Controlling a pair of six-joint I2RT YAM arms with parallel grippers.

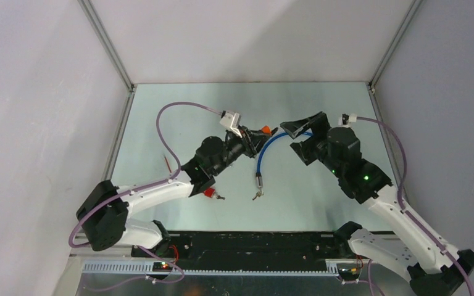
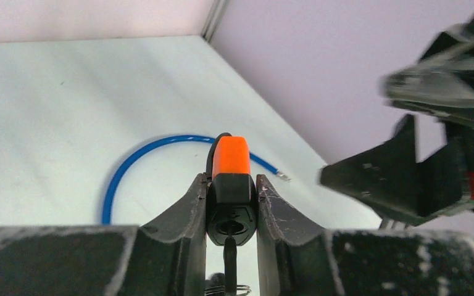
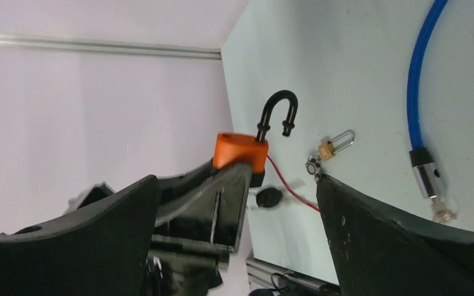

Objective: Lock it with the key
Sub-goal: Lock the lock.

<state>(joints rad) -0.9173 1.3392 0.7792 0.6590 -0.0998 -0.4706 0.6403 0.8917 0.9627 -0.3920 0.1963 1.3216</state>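
My left gripper (image 2: pixel 231 185) is shut on an orange and black padlock (image 2: pixel 231 157) and holds it above the table (image 2: pixel 49 105). A dark key (image 2: pixel 229 262) with a wire ring hangs at the keyhole in the padlock's underside. In the right wrist view the padlock (image 3: pixel 242 150) shows its black shackle (image 3: pixel 278 111) standing open, one leg free. My right gripper (image 3: pixel 236 179) is open and empty, close to the right of the padlock. In the top view the left gripper (image 1: pixel 260 132) and right gripper (image 1: pixel 291 134) face each other.
A blue cable lock (image 1: pixel 265 151) curves across the table under both grippers; its metal end with a key (image 1: pixel 258 192) lies nearer the bases. A small brass padlock (image 3: pixel 330 148) and a thin red wire (image 3: pixel 290 188) lie on the table. Walls enclose the table.
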